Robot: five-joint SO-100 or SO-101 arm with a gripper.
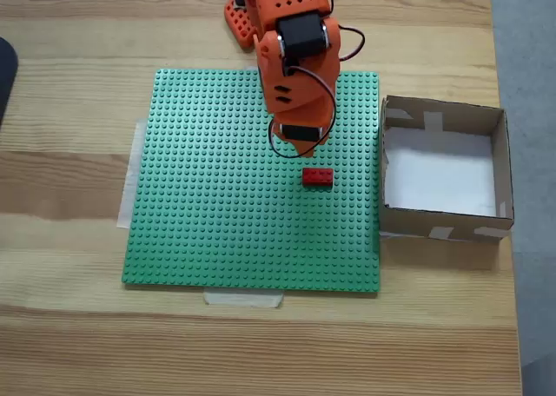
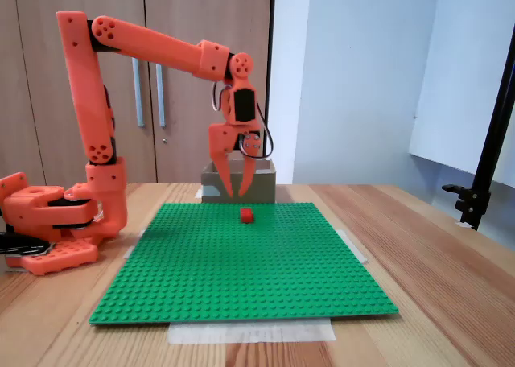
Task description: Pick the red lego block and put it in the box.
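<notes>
Overhead, arm bent, open end effector above red lego block

wooden cupboard doors behind, pale blue wall beside.

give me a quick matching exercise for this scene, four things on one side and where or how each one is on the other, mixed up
Things:
1. red lego block
2. box
3. gripper
4. green baseplate

Places or states:
A. taped flat to the wooden table
B. open, hanging above the plate
C. lying on the studs, untouched
D. off the plate's edge, nothing inside

Pairs: 1-C, 2-D, 3-B, 4-A
</notes>
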